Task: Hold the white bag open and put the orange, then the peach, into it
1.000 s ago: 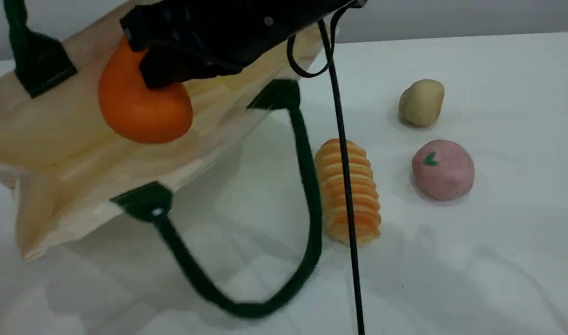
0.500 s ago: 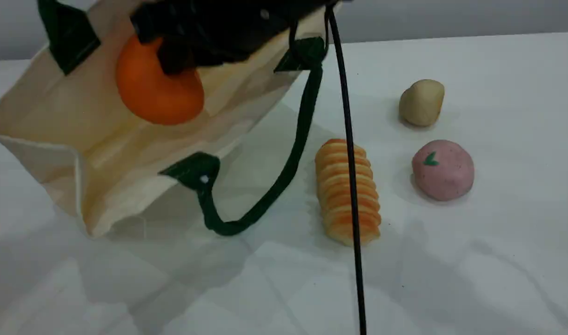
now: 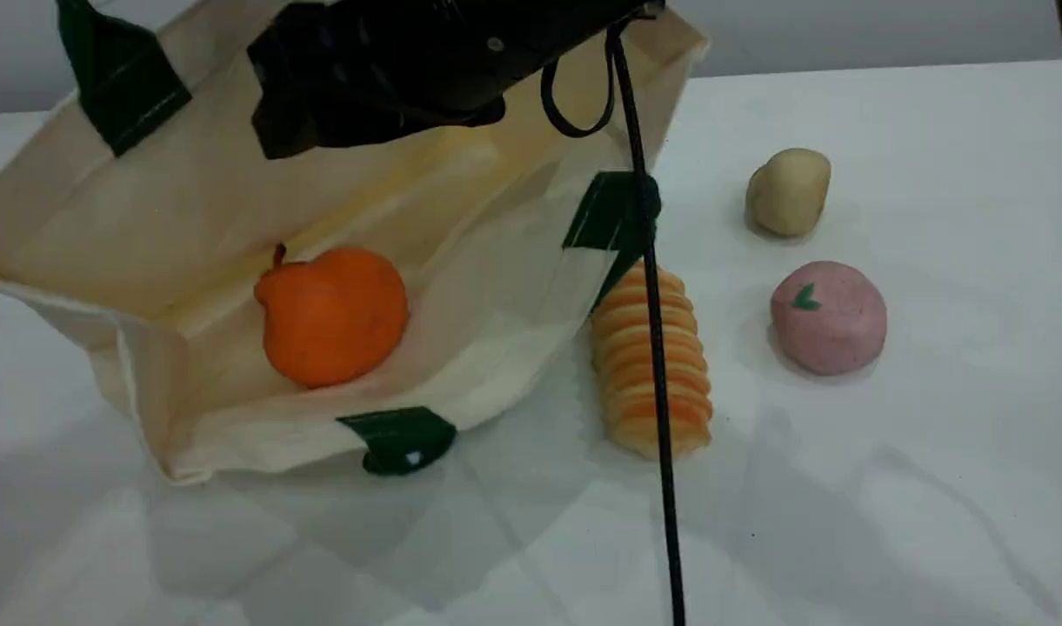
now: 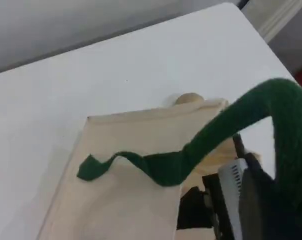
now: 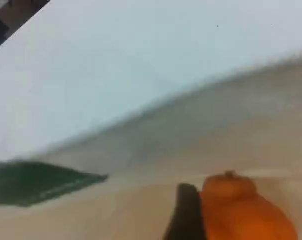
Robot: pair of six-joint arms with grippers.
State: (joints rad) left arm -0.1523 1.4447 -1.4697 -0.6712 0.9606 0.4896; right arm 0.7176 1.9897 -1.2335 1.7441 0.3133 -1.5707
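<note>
Bumpy bright orange (image 3: 335,317) lies in the cream canvas bag (image 3: 191,200), left claw (image 4: 251,200) clamped on its green rope handle (image 4: 216,135), right claw (image 3: 365,96) gap unclear; the dusty pink peach (image 3: 828,317) beyond looks light, grippy, best pinched mid-body

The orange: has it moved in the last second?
Yes. The orange has dropped from the right gripper onto the white bag lower wall, now level with the bread loaf, formerly above it.

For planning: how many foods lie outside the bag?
3: bread loaf beside the white bag, peach right of it, tan lump behind the peach; the bag may hide others.
</note>
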